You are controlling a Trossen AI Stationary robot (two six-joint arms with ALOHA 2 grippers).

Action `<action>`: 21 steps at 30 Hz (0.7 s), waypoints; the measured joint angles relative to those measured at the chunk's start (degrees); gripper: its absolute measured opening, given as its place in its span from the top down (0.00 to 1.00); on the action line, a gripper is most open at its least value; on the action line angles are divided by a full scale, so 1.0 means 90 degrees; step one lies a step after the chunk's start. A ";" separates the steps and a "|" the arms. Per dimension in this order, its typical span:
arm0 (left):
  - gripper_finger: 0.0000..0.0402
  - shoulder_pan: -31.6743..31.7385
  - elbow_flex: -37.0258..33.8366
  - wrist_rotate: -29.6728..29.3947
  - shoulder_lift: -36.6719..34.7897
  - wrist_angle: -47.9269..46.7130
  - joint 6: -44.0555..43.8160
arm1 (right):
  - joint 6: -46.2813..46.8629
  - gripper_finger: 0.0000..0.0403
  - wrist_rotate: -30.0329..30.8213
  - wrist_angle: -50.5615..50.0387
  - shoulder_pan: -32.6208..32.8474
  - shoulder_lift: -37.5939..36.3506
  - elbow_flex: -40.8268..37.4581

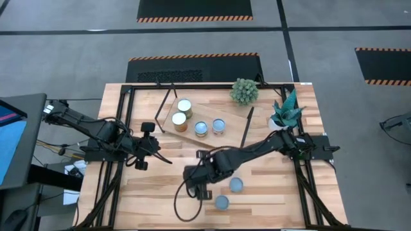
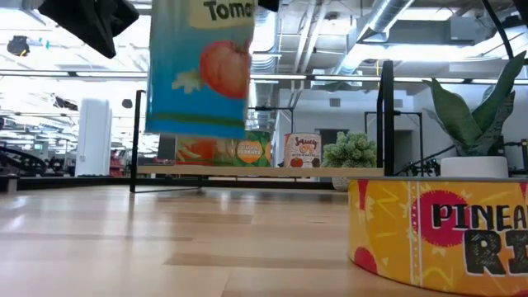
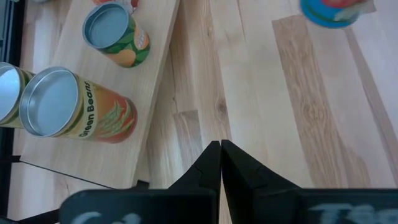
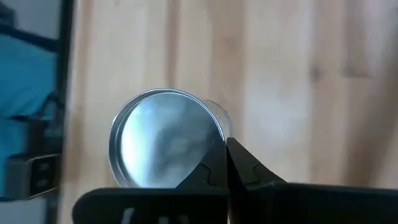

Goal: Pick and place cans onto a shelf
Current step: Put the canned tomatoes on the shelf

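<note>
r tool [image 4: 225,144] pinching tomato can [image 4: 165,140] by its nearest rim, clear of bench [image 2: 124,239]: prob. rigid, light, slick, may swing; l tool [image 3: 221,149] pressed together, idle.

Grey concrete floor [image 1: 77,58] is surrounding the plank tabletop [image 1: 270,192], dark seam lines [image 1: 192,30] running across it. Black mats with orange-striped edges [image 1: 194,9] are lying on the floor beyond the table, another [image 1: 383,64] sitting off to the side. A blue screen [image 1: 9,135] is standing at the table's edge. Two potted plants are sitting at the far side: a round bushy one [image 1: 244,91] and a spiky-leaved one [image 1: 286,110] in a white pot. In the low view, exposed silver ducting [image 2: 396,16] is running under the ceiling, bright strip lighting [image 2: 66,51] glowing over a wide open hall.
</note>
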 joint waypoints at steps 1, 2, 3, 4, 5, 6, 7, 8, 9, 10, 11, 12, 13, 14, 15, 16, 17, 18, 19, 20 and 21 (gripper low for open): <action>1.00 0.0000 0.0000 -0.0002 0.0000 -0.0008 0.0000 | -0.0049 1.00 0.0135 -0.0092 -0.0050 -0.0080 -0.0002; 1.00 0.0000 0.0000 0.0000 -0.0002 -0.0015 0.0000 | -0.0112 1.00 0.0245 -0.0167 -0.0115 -0.0172 -0.0002; 1.00 -0.0001 0.0000 0.0000 -0.0001 -0.0022 0.0000 | -0.0161 1.00 0.0334 -0.0217 -0.0182 -0.0283 -0.0002; 1.00 0.0000 0.0000 0.0001 0.0000 -0.0036 0.0000 | -0.0222 1.00 0.0415 -0.0299 -0.0265 -0.0389 0.0000; 1.00 0.0000 0.0000 0.0000 -0.0001 -0.0050 -0.0002 | -0.0267 1.00 0.0490 -0.0415 -0.0358 -0.0484 0.0005; 1.00 0.0000 0.0000 0.0000 -0.0002 -0.0058 -0.0026 | -0.0293 1.00 0.0577 -0.0532 -0.0452 -0.0574 0.0006; 1.00 0.0000 0.0000 0.0003 0.0000 -0.0080 -0.0071 | -0.0321 1.00 0.0669 -0.0617 -0.0548 -0.0644 0.0005; 1.00 0.0000 0.0000 0.0012 0.0000 -0.0122 -0.0106 | -0.0395 1.00 0.0784 -0.0677 -0.0668 -0.0706 0.0007; 1.00 0.0000 0.0000 0.0012 0.0000 -0.0142 -0.0128 | -0.0486 1.00 0.0890 -0.0731 -0.0789 -0.0766 0.0007; 1.00 0.0000 0.0000 0.0013 0.0000 -0.0153 -0.0134 | -0.0594 1.00 0.0980 -0.0792 -0.0914 -0.0823 0.0005; 1.00 0.0000 0.0000 0.0014 0.0000 -0.0179 -0.0134 | -0.0717 1.00 0.1050 -0.0829 -0.1062 -0.0880 0.0005; 1.00 0.0000 0.0000 0.0013 0.0000 -0.0203 -0.0139 | -0.0841 1.00 0.1090 -0.0816 -0.1216 -0.0940 0.0005; 1.00 0.0000 0.0000 0.0014 0.0000 -0.0201 -0.0143 | -0.0965 1.00 0.1116 -0.0800 -0.1368 -0.0996 0.0005; 1.00 0.0000 0.0000 0.0012 0.0000 -0.0199 -0.0143 | -0.1093 1.00 0.1121 -0.0800 -0.1531 -0.1040 0.0005; 1.00 0.0000 0.0000 0.0012 0.0000 -0.0199 -0.0146 | -0.1237 1.00 0.1126 -0.0795 -0.1692 -0.1058 0.0008; 1.00 0.0000 0.0000 0.0012 0.0000 -0.0195 -0.0146 | -0.1375 1.00 0.1128 -0.0779 -0.1865 -0.1061 0.0012; 1.00 0.0000 0.0000 0.0011 0.0000 -0.0192 -0.0146 | -0.1509 1.00 0.1127 -0.0775 -0.2034 -0.1056 0.0012; 1.00 0.0000 0.0000 0.0010 0.0000 -0.0194 -0.0146 | -0.1624 1.00 0.1126 -0.0787 -0.2213 -0.1046 0.0010; 1.00 0.0000 0.0000 0.0007 0.0000 -0.0192 -0.0146 | -0.1748 1.00 0.1126 -0.0791 -0.2395 -0.1041 0.0007; 1.00 -0.0002 0.0000 0.0004 0.0000 -0.0191 -0.0146 | -0.1881 1.00 0.1124 -0.0787 -0.2581 -0.1041 0.0007; 1.00 0.0000 0.0000 -0.0003 0.0000 -0.0189 -0.0146 | -0.2015 1.00 0.1126 -0.0779 -0.2765 -0.1042 0.0007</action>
